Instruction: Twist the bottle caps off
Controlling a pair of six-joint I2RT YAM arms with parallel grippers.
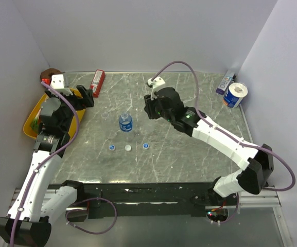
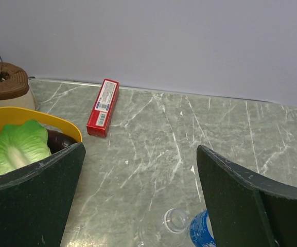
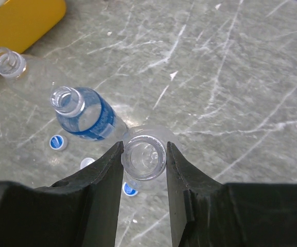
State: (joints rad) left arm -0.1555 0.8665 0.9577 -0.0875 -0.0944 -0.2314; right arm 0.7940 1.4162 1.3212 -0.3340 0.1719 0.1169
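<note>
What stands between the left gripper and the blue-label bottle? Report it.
Nothing visible does. The left gripper is open, and the blue-label bottle shows in its gap, at the bottom edge of the left wrist view.

Marbled table [image 1: 189, 149] with open bottles [image 3: 86, 116], three loose caps [image 1: 128, 147], red box [image 1: 97, 83], yellow tray [image 1: 31, 114], toilet roll [image 1: 235, 94].

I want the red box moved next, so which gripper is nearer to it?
Left. The left gripper is just on the near-left side of the red box. The right gripper is farther off to the box's right, flanking the neck of a bottle.
</note>
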